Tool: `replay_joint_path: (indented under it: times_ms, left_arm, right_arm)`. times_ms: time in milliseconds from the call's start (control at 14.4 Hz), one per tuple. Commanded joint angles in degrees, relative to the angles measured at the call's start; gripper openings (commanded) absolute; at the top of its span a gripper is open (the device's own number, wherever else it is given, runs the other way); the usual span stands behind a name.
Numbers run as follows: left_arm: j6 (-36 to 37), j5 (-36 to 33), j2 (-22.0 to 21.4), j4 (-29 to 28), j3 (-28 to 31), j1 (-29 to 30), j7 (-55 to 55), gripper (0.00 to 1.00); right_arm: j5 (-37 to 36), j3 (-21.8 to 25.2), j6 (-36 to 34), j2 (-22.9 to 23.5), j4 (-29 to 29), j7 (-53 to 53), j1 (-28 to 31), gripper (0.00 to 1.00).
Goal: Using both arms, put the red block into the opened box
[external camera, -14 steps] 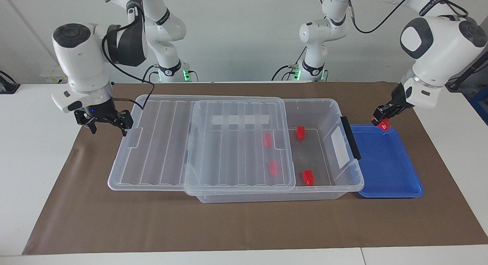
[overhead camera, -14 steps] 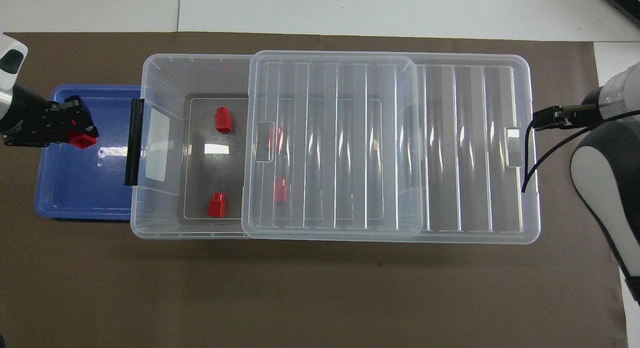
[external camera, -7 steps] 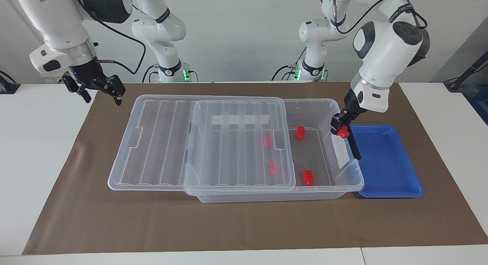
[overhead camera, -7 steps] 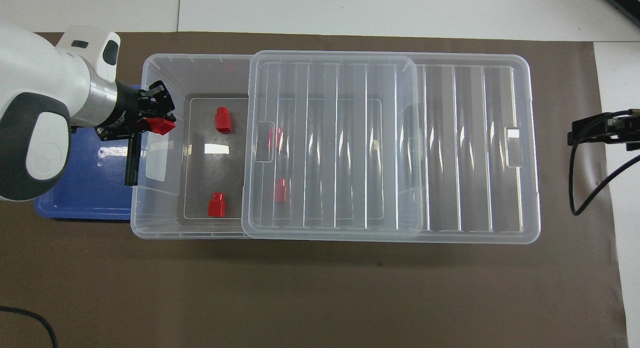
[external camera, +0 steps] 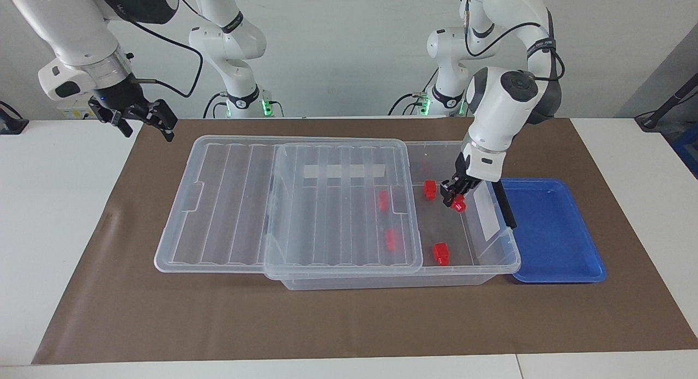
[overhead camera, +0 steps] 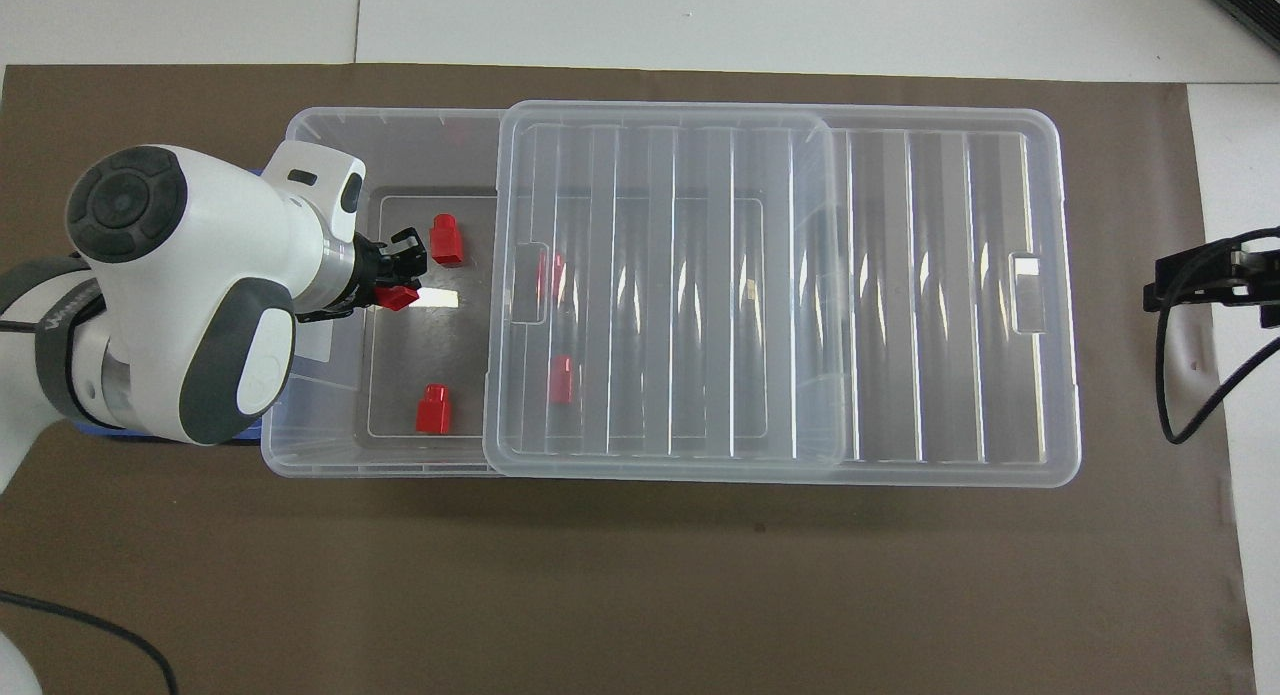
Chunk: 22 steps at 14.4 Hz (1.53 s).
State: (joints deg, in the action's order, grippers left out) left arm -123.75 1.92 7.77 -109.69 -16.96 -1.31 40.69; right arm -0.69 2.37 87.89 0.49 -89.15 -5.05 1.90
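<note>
A: What differs from a sec ago?

B: The left gripper (external camera: 456, 200) was over the blue tray (external camera: 551, 242) with the red block (external camera: 458, 205); now it is inside the open part of the box (external camera: 491, 259), low over the floor. Its jaws are clamped on the block, same as before. The block hangs near another block (external camera: 430, 189), the one farther from the robots.

A: And the right gripper (external camera: 143, 119)?

B: It went up and away from the lid (external camera: 283, 204). Now it hangs over the brown mat (external camera: 349, 319) at the right arm's end of the table, jaws apart, holding nothing. The lid and the box did not move.

A: The other blocks?

B: One more lies on the bare floor of the box (external camera: 440, 253), nearer to the robots. Two lie under the lid (external camera: 383, 200) (external camera: 391, 240), seen only as pale red shapes through the ribs.

A: Anything hidden or cut off?

B: In the overhead view the left arm covers nearly all the tray, and the right gripper (overhead camera: 1190, 280) shows only at the picture's edge. I cannot tell whether the held block touches the floor.
</note>
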Motion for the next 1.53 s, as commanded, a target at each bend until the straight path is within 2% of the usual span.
replay_joint_path:
  times_ms: [0,278,833,1110,1249,1388,1457]
  left_arm:
    - [-5.3,-3.0,-2.0,-5.7,0.7,-1.6,0.3,0.0]
    - [-7.9,-3.3,0.0,-6.9,0.6,-1.6,-0.1,0.0]
    - [-14.4,-6.5,7.8,-7.0,0.8,-3.4,0.7,0.0]
    - [-17.8,-6.9,10.2,-7.8,0.9,-3.4,0.6,0.0]
    - [-18.5,-9.9,10.2,-8.8,0.9,-3.4,0.6,0.0]
    - [-18.4,-10.1,10.2,-8.8,0.9,-3.3,0.6,0.0]
    - [-18.4,-10.1,10.2,-8.8,0.9,-3.4,0.6,0.08]
  right_arm:
    - [1.0,-0.3,-0.2,-0.8,-0.9,-0.8,0.5,1.0]
    - [1.0,-0.3,-0.2,-0.9,-0.9,-0.5,0.6,1.0]
    - [1.0,-0.3,0.2,-0.9,-1.0,-0.5,0.6,1.0]
    - [1.0,-0.3,0.2,-0.9,-1.0,-0.5,0.6,1.0]
    - [1.0,-0.3,0.2,-1.0,-1.1,-0.5,0.6,1.0]
    - [1.0,-0.3,0.2,-1.0,-1.2,-0.5,0.6,1.0]
    - [1.0,-0.3,0.2,-1.0,-1.3,-0.5,0.6,1.0]
